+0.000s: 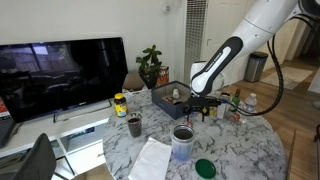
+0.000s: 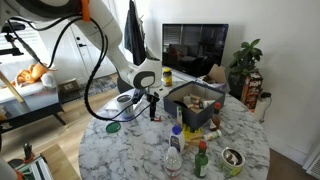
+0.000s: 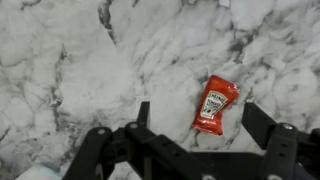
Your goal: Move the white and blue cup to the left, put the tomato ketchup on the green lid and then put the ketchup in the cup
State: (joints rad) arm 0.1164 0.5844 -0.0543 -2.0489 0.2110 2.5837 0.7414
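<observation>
Round table (image 1: 240,140), white marble top with grey veins, glossy. Arm (image 1: 255,30) with smooth white shell and black joints reaches down over the table in both exterior views. Flat black TV (image 1: 60,70) off the table, screen dark and reflective. Dark rectangular bin (image 2: 195,100) on the table, full of small items, too small to name.

Gripper (image 1: 197,103), black, hangs low over the marble just beside the bin. In the wrist view its fingers (image 3: 258,118) are spread wide with nothing between the pads; jaws fully apart and holding nothing.

Cup (image 1: 182,143): cylinder, upright, pale blue sides, whitish rim, dark inside, standing on the marble near the gripper but apart from it. Smaller dark grey cup (image 1: 134,125) further along the table. White flat cloth or paper (image 1: 150,160) near the table edge, soft folds.

Lid (image 1: 205,167): flat round bright green disc, lying on the marble near the table edge, just beside the cup, not touching it. Nothing on it.

Ketchup (image 3: 214,105): small red flat sachet, shiny, crimped ends, white label, lying tilted on bare marble under the gripper, between the spread fingers, nearer the finger at the picture's right and touching neither. Just a small red patch in the exterior views.
</observation>
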